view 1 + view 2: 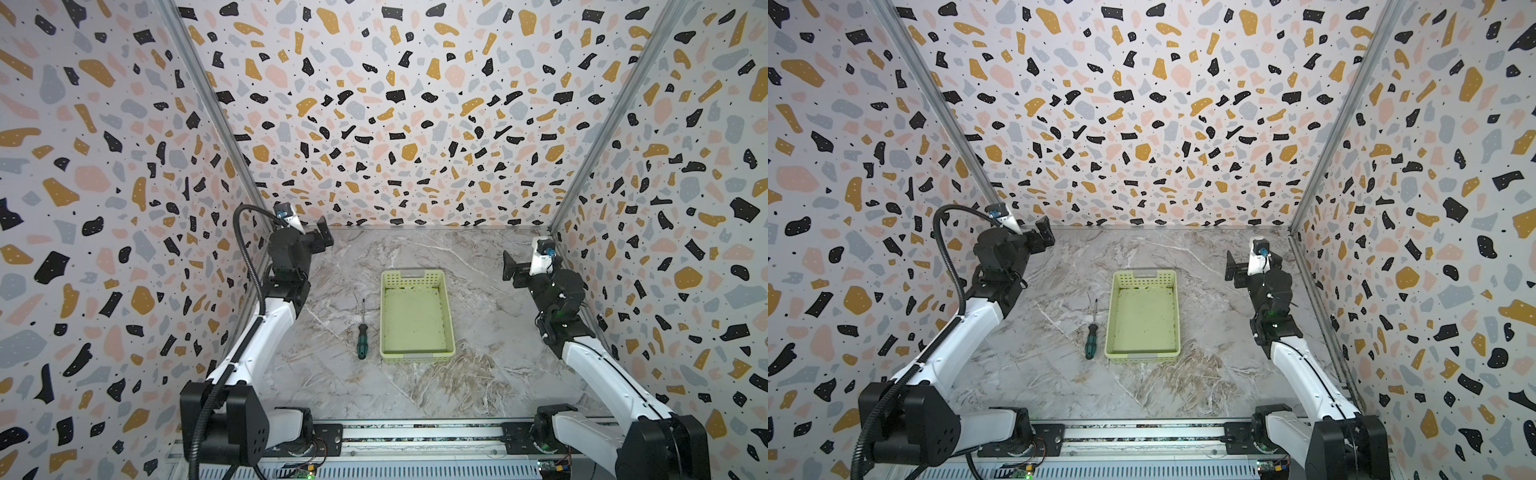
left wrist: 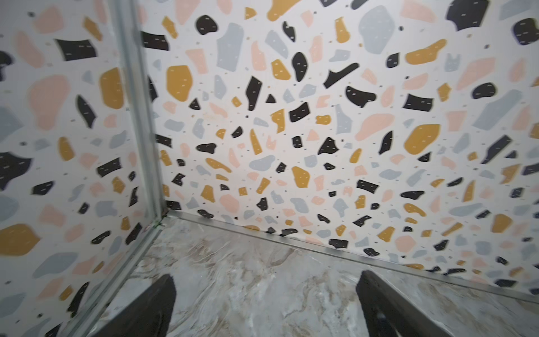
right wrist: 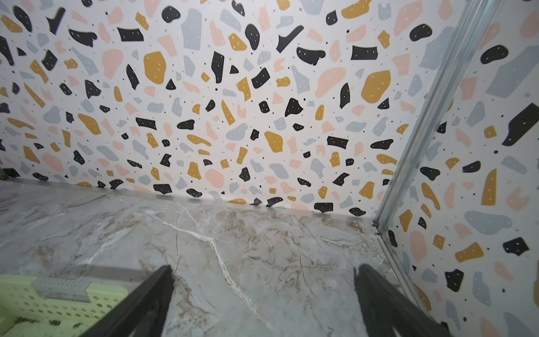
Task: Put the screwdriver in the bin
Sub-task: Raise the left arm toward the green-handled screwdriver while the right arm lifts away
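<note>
Screwdriver [image 1: 362, 332] lies flat on the table [image 1: 415, 395] just beside the bin [image 1: 417, 356], not in it; its tip's too small to make out. Left gripper [image 2: 265, 278] and right gripper [image 3: 262, 270] hang wide open and empty, well apart from both, probably just parked clear.

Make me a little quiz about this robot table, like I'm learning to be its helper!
1. True or false: the screwdriver already lies inside the bin.
2. In both top views, on which side of the bin does the screwdriver lie? A) the left tool's side B) the right tool's side C) behind it, by the back wall
3. Fill the gap: the left tool and the right tool both hold nothing, and their jaws stand ____.

Key: 1 false, it lies on the table beside the bin. 2 A. 3 open.
</note>
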You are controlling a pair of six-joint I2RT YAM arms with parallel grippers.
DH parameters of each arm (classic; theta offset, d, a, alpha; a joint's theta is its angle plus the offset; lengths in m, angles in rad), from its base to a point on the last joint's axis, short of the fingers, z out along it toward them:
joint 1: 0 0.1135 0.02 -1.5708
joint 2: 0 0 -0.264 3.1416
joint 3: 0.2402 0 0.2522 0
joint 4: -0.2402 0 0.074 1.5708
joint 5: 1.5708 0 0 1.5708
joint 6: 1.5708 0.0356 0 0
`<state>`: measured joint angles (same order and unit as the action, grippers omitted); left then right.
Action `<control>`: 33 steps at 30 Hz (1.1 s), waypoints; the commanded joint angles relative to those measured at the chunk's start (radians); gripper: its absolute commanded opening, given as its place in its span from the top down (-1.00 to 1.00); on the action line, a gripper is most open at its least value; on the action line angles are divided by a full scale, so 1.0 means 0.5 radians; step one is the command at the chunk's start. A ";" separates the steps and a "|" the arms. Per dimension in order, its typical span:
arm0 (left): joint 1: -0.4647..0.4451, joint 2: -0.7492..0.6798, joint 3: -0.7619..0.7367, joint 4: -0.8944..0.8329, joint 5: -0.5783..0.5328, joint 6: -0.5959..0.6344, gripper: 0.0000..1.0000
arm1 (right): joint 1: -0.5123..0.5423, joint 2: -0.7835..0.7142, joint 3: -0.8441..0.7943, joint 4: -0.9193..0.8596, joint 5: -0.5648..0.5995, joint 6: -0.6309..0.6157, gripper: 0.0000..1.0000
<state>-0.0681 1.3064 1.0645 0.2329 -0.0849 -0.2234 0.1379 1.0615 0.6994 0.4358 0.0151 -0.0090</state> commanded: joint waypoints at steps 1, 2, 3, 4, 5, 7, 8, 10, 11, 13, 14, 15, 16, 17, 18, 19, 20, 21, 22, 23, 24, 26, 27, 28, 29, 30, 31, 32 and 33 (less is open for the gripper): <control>-0.008 0.022 -0.044 -0.234 0.454 0.026 -0.99 | 0.034 -0.005 0.284 -0.634 0.038 -0.011 -0.98; -0.014 0.002 -0.108 -0.148 0.505 -0.002 -0.99 | 0.034 -0.002 0.352 -0.697 0.018 0.015 -0.98; -0.025 -0.017 -0.162 -0.081 0.488 -0.048 -0.99 | 0.034 -0.004 0.416 -0.765 -0.005 0.048 -0.98; -0.028 -0.021 -0.157 -0.114 0.458 -0.074 -0.99 | 0.034 -0.006 0.472 -0.826 -0.018 0.083 -0.98; -0.027 -0.018 -0.130 -0.178 0.429 -0.074 -0.99 | 0.034 -0.004 0.517 -0.875 -0.030 0.100 -0.98; -0.029 0.007 -0.071 -0.317 0.359 -0.070 -0.99 | 0.034 0.007 0.613 -1.018 -0.061 0.092 -0.98; -0.029 0.016 -0.055 -0.354 0.360 -0.063 -0.99 | 0.034 0.019 0.667 -1.103 -0.079 0.059 -0.98; -0.033 0.051 -0.006 -0.440 0.401 -0.067 -0.99 | 0.054 0.039 0.767 -1.288 -0.063 -0.003 -0.98; -0.033 0.069 0.015 -0.468 0.428 -0.071 -0.99 | 0.082 0.028 0.766 -1.310 0.026 0.004 -0.98; -0.033 0.115 0.051 -0.509 0.485 -0.079 -0.99 | 0.099 -0.021 0.687 -1.271 0.040 0.007 -0.98; -0.033 0.131 0.062 -0.518 0.509 -0.084 -0.99 | 0.096 -0.035 0.640 -1.250 0.022 -0.004 -0.98; -0.033 0.147 0.067 -0.515 0.533 -0.095 -0.99 | 0.095 -0.040 0.587 -1.227 0.014 -0.032 -0.98; -0.033 0.148 0.060 -0.498 0.539 -0.109 -0.99 | 0.095 -0.043 0.541 -1.215 0.017 -0.049 -0.98; -0.032 0.147 0.046 -0.476 0.549 -0.125 -0.99 | 0.095 -0.045 0.507 -1.202 0.024 -0.052 -0.98; -0.033 0.142 0.032 -0.463 0.553 -0.130 -0.99 | 0.098 -0.059 0.469 -1.168 0.016 -0.047 -0.97; -0.035 0.139 0.023 -0.457 0.549 -0.134 -0.99 | 0.098 -0.074 0.437 -1.136 -0.002 -0.041 -0.98; -0.038 0.143 0.019 -0.456 0.542 -0.138 -0.99 | 0.098 -0.092 0.403 -1.093 -0.022 -0.037 -0.98; -0.043 0.145 0.020 -0.458 0.537 -0.133 -0.99 | 0.098 -0.106 0.376 -1.061 -0.028 -0.038 -0.98; -0.047 0.154 0.026 -0.465 0.535 -0.134 -0.99 | 0.098 -0.113 0.361 -1.045 -0.026 -0.039 -0.98; -0.053 0.163 0.029 -0.474 0.532 -0.130 -0.99 | 0.098 -0.113 0.352 -1.041 -0.017 -0.037 -0.98; -0.064 0.177 0.038 -0.492 0.527 -0.124 -0.99 | 0.098 -0.114 0.350 -1.041 -0.018 -0.032 -0.98; -0.097 0.208 0.073 -0.558 0.492 -0.101 -0.99 | 0.098 -0.106 0.348 -1.039 -0.024 -0.010 -0.98; -0.121 0.226 0.092 -0.593 0.455 -0.094 -0.99 | 0.098 -0.096 0.346 -1.037 -0.032 0.001 -0.98; -0.140 0.241 0.110 -0.631 0.414 -0.108 -0.99 | 0.098 -0.091 0.347 -1.038 -0.042 0.013 -0.98; -0.154 0.256 0.132 -0.666 0.383 -0.114 -0.99 | 0.098 -0.081 0.350 -1.042 -0.051 0.030 -0.98; -0.166 0.271 0.149 -0.697 0.363 -0.117 -0.99 | 0.100 -0.071 0.355 -1.046 -0.059 0.045 -0.98; -0.173 0.279 0.158 -0.714 0.353 -0.115 -0.99 | 0.102 -0.058 0.361 -1.049 -0.066 0.054 -0.98; -0.181 0.283 0.163 -0.730 0.341 -0.107 -0.99 | 0.100 -0.047 0.369 -1.058 -0.070 0.068 -0.98; -0.193 0.284 0.164 -0.739 0.319 -0.101 -0.99 | 0.101 -0.036 0.377 -1.068 -0.066 0.084 -0.98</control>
<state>-0.1547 1.4490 1.1122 -0.1001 0.1135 -0.2775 0.1844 1.0420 0.8639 -0.1036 -0.0067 0.0006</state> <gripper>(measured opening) 0.995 0.988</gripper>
